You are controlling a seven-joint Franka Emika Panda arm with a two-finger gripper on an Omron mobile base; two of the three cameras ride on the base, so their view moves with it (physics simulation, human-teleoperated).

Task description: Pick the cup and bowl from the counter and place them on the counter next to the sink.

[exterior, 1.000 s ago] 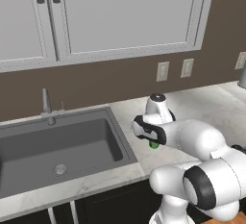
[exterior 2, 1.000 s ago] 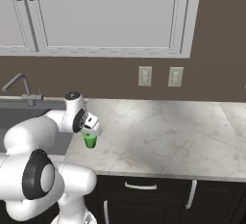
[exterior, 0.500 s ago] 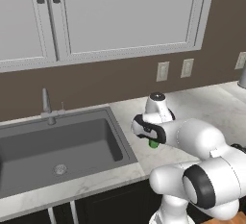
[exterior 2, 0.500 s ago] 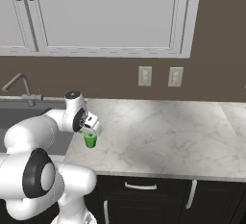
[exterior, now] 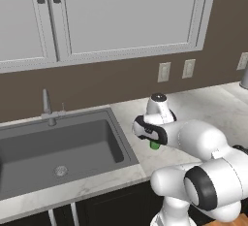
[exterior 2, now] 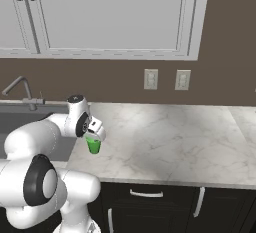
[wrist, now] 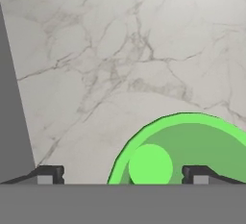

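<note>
Cup (exterior 2: pixel 93 145) stands upright on the counter (exterior 2: pixel 165 137), mouth up, jaws spread wide around its rim.

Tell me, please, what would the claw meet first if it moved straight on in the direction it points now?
Most likely the cup: the open claw points down, and the cup's rim lies just ahead between its tips. The counter lies beneath. Depth is unclear.

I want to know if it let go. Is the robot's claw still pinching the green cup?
Cannot tell. In the hand view the finger tips stand wide, but one overlaps the green cup, so no plain gap shows. The gripper hides the cup's rim.
</note>
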